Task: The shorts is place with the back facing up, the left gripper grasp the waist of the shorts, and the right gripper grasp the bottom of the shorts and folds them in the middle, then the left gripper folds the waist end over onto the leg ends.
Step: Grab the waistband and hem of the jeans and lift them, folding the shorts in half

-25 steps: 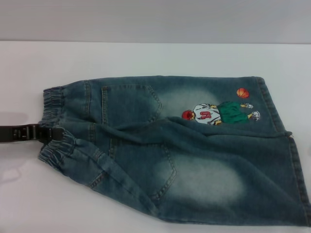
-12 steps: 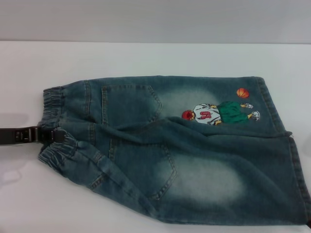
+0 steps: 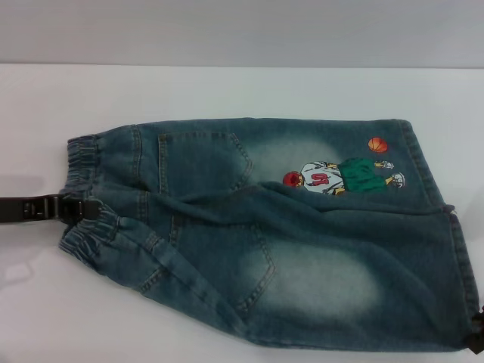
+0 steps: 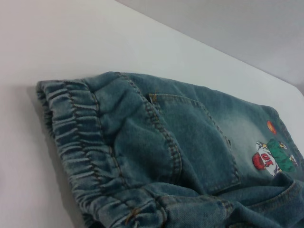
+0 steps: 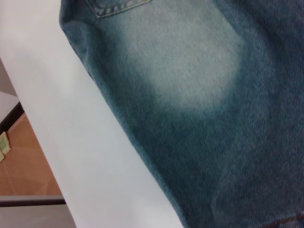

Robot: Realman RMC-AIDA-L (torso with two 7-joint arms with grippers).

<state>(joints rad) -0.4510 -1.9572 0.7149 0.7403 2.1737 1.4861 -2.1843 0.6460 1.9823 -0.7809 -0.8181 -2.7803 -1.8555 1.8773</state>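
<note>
**Denim shorts flat on the table, left gripper at the waist**

Nearest the robot, the near leg of the shorts (image 3: pixel 302 257) lies across the white table (image 3: pixel 227 91), its pale faded patch just beside the near back pocket (image 3: pixel 227 265). At the near right corner of that leg, a small black piece of the right gripper (image 3: pixel 477 333) shows at the picture's edge, just beside the bottom of the shorts (image 3: pixel 454 249); whether its fingers are spread or pinched cannot be told. The right wrist view shows only the faded patch of denim (image 5: pixel 190 61) and bare table beside it, with a strip of floor beyond the table edge.

On the robot's left, the left gripper (image 3: pixel 79 209) reaches in low over the table and meets the waist of the shorts (image 3: pixel 83 189) at its middle. The gathered band is bunched and drawn inward at that point, with creases running from it across the seat, so the fingers look closed on the cloth. The left wrist view shows the puckered waist (image 4: pixel 80 147) close up, the far pocket (image 4: pixel 199 137) behind it.

Farther back, the far leg lies flat, with the far pocket (image 3: pixel 200 159), the cartoon player (image 3: pixel 340 176) and the orange ball (image 3: pixel 377 144) near its hem. Beyond is bare table and a grey wall.
</note>
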